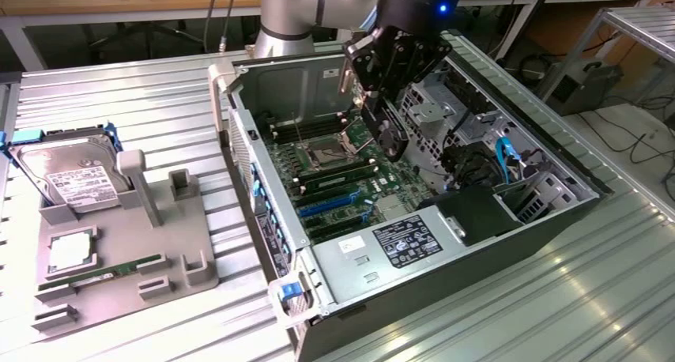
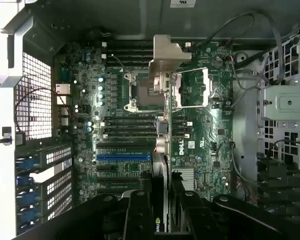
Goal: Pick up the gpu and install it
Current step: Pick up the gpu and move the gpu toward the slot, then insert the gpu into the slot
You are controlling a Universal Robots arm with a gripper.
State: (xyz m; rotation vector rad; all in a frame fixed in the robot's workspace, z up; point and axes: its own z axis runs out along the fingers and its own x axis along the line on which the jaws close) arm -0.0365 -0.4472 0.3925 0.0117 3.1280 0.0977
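Note:
The gpu (image 1: 382,125), a thin black card, hangs edge-down inside the open computer case (image 1: 480,85), above the green motherboard (image 1: 337,180). My gripper (image 1: 388,58) is shut on its upper part. In the wrist view the gpu (image 2: 162,150) runs edge-on away from my gripper (image 2: 162,202), and its silver end bracket (image 2: 165,57) sits over the CPU socket area. Black fingers (image 2: 139,212) press on both sides of the card. On the motherboard (image 2: 130,100), the blue expansion slot (image 2: 122,156) lies bare just beside the card's line.
A grey fixture (image 1: 126,251) at the exterior view's left holds a silver hard drive (image 1: 69,176) and a green RAM stick (image 1: 106,271). The case walls, a drive cage (image 2: 285,110) and loose cables (image 1: 504,160) hem in the motherboard. A ridged metal table (image 1: 590,299) lies underneath.

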